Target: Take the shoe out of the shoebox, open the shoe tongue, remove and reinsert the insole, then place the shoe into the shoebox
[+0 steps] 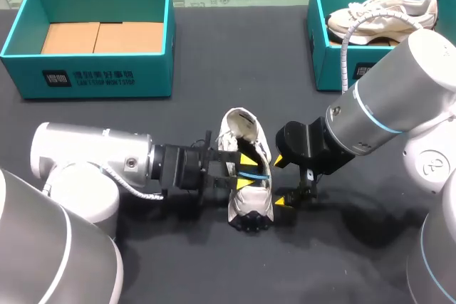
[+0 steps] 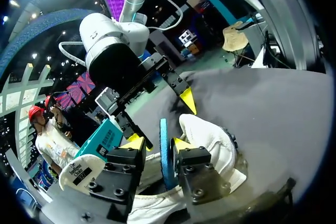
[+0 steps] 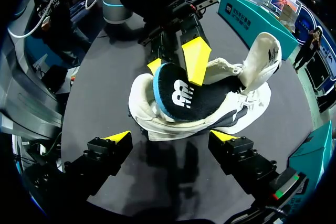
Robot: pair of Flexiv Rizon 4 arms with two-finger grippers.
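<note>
- Shoe (image 1: 239, 129) stands on its sole on the dark table (image 1: 214, 55), out of both boxes, between the 2 grippers. Its opening faces up.
- Insole (image 3: 184, 95), dark top with a blue edge, is partly out of the shoe. 1 end stands clear of the opening and the rest is still tucked inside.
- Left gripper (image 1: 246, 172) comes in level from the left. Its 2 yellow tips are closing on the raised end of the insole, 1 on each face; the left wrist view shows the blue edge (image 2: 165, 150) running between the fingers.
- Right gripper (image 3: 171, 136) is released, fingers spread wide, holding nothing. It sits just beside the shoe on the right, and no contact is visible.
- Teal shoebox (image 1: 85, 76) at the far left of the table holds only its brown cardboard floor.
- 2nd teal shoebox (image 1: 328, 62) at the far right holds another white shoe (image 1: 381, 12), lying flat.
- Both boxes are well apart from the grippers.
</note>
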